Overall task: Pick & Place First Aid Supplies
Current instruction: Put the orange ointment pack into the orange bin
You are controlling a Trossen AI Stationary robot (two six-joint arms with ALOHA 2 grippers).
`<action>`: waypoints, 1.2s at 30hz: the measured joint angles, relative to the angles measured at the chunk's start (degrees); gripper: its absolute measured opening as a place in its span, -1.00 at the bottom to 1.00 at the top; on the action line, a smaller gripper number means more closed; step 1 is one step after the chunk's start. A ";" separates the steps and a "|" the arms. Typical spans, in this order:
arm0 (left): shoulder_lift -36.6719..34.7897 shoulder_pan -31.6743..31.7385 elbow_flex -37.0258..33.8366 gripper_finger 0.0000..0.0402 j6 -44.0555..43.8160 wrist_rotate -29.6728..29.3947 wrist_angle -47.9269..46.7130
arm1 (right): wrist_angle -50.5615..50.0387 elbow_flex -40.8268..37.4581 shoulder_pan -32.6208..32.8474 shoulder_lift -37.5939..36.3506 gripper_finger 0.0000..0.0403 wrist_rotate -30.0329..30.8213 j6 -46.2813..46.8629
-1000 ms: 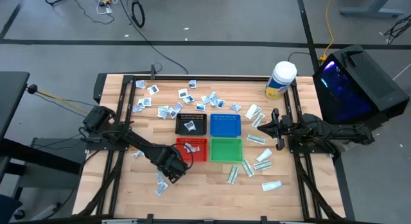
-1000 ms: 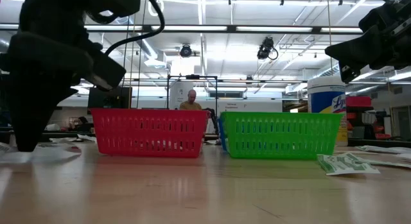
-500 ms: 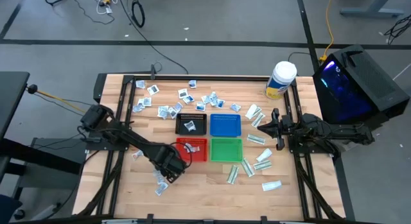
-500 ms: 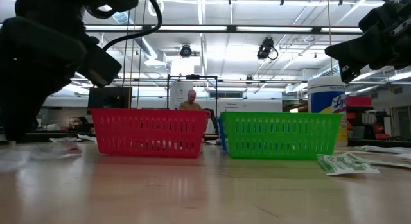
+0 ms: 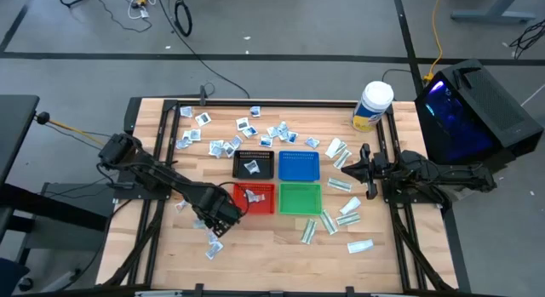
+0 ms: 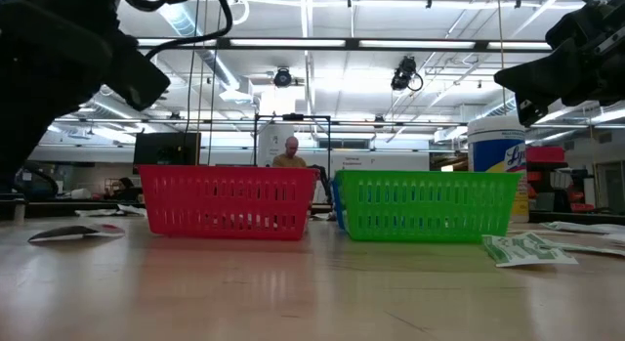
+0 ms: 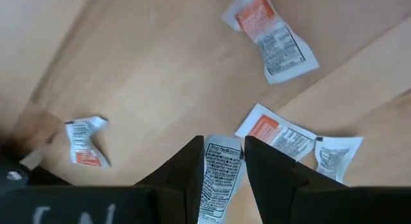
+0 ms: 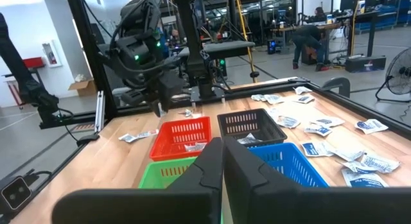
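Observation:
Many small white packets lie flat on the wooden table: squarish ones near the far left (image 5: 234, 135), longer white-and-green ones on the right (image 5: 345, 212). My left gripper (image 5: 215, 224) hangs over the near left part of the table, beside the red tray (image 5: 255, 197), part open around one white packet (image 7: 221, 169). Several loose packets (image 7: 276, 131) lie on the wood under it. My right gripper (image 5: 364, 169) waits shut at the right edge, its fingers (image 8: 221, 166) pointing toward the trays. My left gripper pinches a small white packet with black print between its two fingers (image 7: 186, 179), coming from above and pointing down. One end of the packet (image 7: 223, 150) sticks out past the fingertips. The packet is lifted clear of the table.
Four mesh trays stand in the middle: black (image 5: 253, 163), blue (image 5: 299, 165), red and green (image 5: 300, 197). A packet lies in the black tray. A big white jar with a yellow label (image 5: 372, 105) stands at the far right corner. A person (image 6: 290, 153) shows far behind the table.
My left gripper has risen from the table and drifted toward the table's left edge, carrying the packet with it. In the low view its arm has climbed out of the picture's lower left, uncovering a packet that lies on the wood there.

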 joint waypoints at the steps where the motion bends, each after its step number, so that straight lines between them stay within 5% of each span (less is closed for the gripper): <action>1: -0.43 0.38 0.01 -0.41 0.01 -0.42 -0.14 | -0.01 0.01 0.00 0.00 -0.91 0.00 0.02; 19: -9.91 9.89 0.03 -0.41 2.92 -18.21 2.01 | 0.00 0.00 0.01 -0.01 -0.91 0.00 0.01; 36: -10.46 14.77 0.03 -0.41 21.94 -25.76 28.97 | -0.02 0.00 0.01 -0.02 -0.91 -0.01 0.01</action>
